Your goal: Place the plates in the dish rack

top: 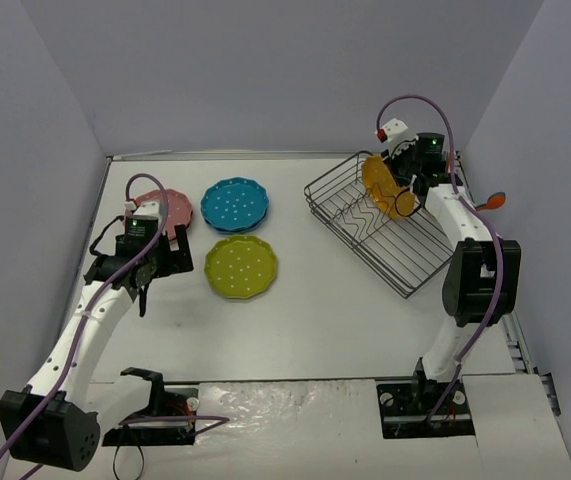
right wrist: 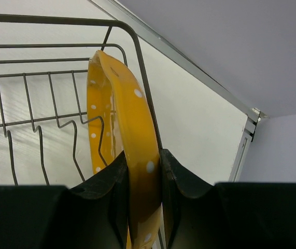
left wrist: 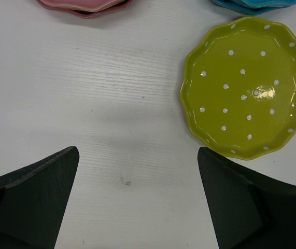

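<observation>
Right hand point(right wrist: 143, 171) clamped on an orange dotted plate point(right wrist: 122, 104), held on edge inside the far end of the dish rack point(top: 395, 250).

The rack's end wire runs just beside the plate's rim, with wavy dividers on its other side; whether the plate rests on them cannot be told. The right arm reaches far forward over the rack. The left hand point(left wrist: 137, 155) hovers over bare desk point(top: 315, 320), fingers point(left wrist: 33, 197) wide apart and holding nothing. A yellow-green plate point(left wrist: 246, 85) lies flat just to its right, with stacked blue plates point(top: 234, 204) and a pink plate point(top: 173, 212) beyond, well apart from the rack.
</observation>
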Robot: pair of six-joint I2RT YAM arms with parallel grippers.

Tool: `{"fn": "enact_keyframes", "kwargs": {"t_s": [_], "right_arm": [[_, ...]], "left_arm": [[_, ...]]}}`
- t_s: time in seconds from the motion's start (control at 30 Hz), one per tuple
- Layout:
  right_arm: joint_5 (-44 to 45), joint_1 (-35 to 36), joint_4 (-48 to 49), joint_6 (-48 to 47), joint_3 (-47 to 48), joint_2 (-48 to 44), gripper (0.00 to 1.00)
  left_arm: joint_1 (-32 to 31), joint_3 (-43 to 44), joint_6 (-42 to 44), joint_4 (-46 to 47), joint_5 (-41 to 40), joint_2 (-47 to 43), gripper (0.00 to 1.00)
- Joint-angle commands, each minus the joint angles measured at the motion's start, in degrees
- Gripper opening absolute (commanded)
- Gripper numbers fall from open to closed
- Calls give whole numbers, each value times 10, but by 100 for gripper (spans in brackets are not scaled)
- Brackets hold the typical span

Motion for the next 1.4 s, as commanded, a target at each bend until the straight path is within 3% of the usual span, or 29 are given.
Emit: {"fn": "enact_keyframes", "kwargs": {"t_s": [0.0,0.1,0.37,0.53,0.7,0.83,0.9,1.07,1.23,1.37], "right_arm": [[-20,-3,123,38,12,-24,34],[-20,-4,123,44,13,-32,51],[-11,-3,129,95,2,-89,74],[3,9,167,234,-40,-194,91],[29,95,176,346,-114,-289,98],[17,170,299,463,-261,-367,100],[35,205,312,508,-296,-385,100],[89,298,314,520,-366,-415,100],[98,336,325,563,-426,-417,100],[93,353,360,589,-464,-419,100]], "left_arm": [[4,16,-1,21,-6,-3,97],[4,16,-3,21,-3,0,97],[5,13,-16,19,0,3,97],[4,3,-56,20,16,15,97],[5,-25,-122,45,52,34,97],[5,-64,-180,101,66,51,97],[5,-73,-195,128,72,73,97],[1,-66,-221,175,99,137,97],[-10,-58,-242,220,97,208,96],[-17,-32,-246,198,85,247,91]]}}
